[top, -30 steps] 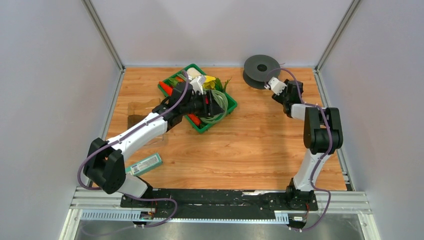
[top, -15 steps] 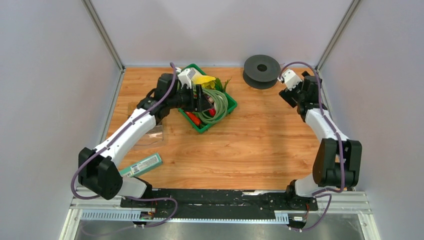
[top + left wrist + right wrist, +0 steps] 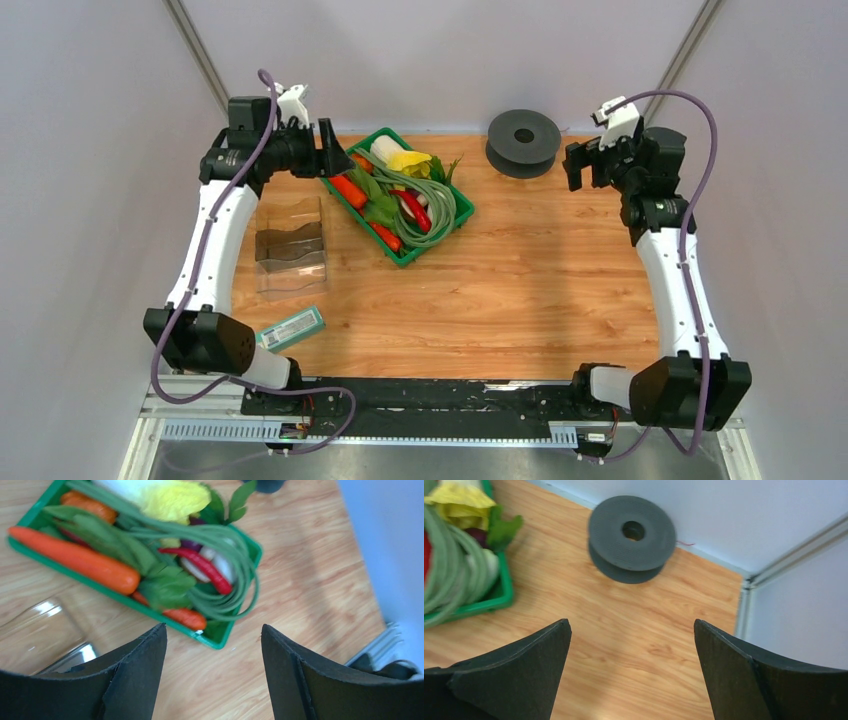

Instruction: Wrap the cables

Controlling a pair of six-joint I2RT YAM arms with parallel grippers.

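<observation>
The thin red wire shows only as a short red end (image 3: 685, 543) at the wall, just right of the dark grey spool (image 3: 632, 537). The spool lies at the back of the table (image 3: 523, 142); the wire is too thin to see in the top view. My right gripper (image 3: 585, 170) is open and empty, raised to the right of the spool, which lies ahead of its fingers in the right wrist view (image 3: 631, 621). My left gripper (image 3: 335, 158) is open and empty, raised at the back left, beside the green tray (image 3: 403, 260). Its wrist view (image 3: 213, 625) looks down on the tray (image 3: 214, 644).
The green tray holds carrots, a red chilli, leaves and pale green looped bean strands (image 3: 435, 205). A clear plastic container (image 3: 290, 250) stands at the left. A teal box (image 3: 290, 328) lies near the left arm's base. Grey walls close in the back and sides.
Both arms rose. The left gripper left the tray for the back left corner. The right gripper stayed to the right of the spool as it rose.
</observation>
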